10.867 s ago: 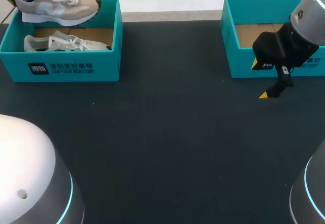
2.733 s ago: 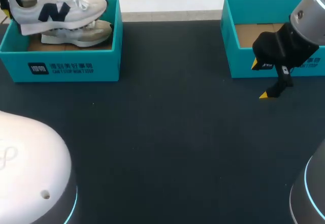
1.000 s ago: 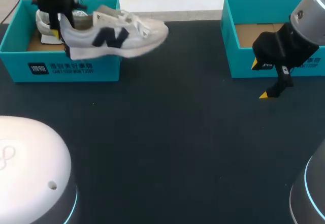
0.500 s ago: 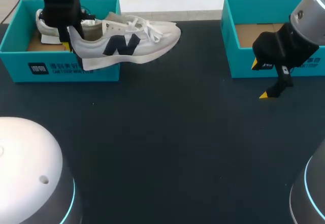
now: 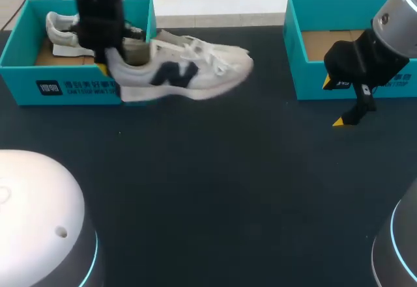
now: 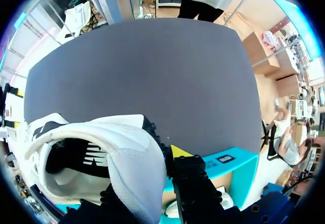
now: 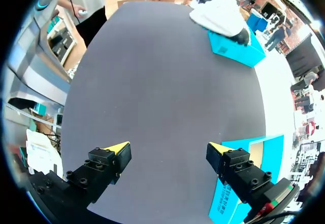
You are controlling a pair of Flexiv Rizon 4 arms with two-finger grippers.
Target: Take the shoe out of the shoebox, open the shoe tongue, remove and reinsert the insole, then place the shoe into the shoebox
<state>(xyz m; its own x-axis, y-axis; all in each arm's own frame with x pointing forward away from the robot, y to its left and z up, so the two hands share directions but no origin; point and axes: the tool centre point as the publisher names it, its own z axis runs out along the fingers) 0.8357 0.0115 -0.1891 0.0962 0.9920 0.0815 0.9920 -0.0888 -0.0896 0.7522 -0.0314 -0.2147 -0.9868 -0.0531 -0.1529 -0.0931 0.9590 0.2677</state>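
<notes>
One table (image 5: 215,189): dark mat, spread beneath both grippers.
Two shoeboxes: the left shoebox (image 5: 78,88) sits just behind and below the left gripper (image 6: 150,160), with a second shoe (image 5: 62,30) lying in it; the right shoebox (image 5: 309,82) stands just beside the right gripper (image 7: 167,148).
Shoe (image 5: 189,75): white with a dark side mark, held off the table by its heel, toe pointing away from the left gripper toward the middle.
Left gripper: clamped on the heel collar; one yellow tip shows outside, the other finger is hidden by the shoe.
Right gripper: fingers spread wide, nothing between them, high over bare table.
Step in hand: carrying the shoe out of the box to set it down.
Doing it well: hold the heel pinch firm, since the long toe will likely want to sag. Lower it sole-flat on open table between the grippers, within the right one's reach of the tongue.
</notes>
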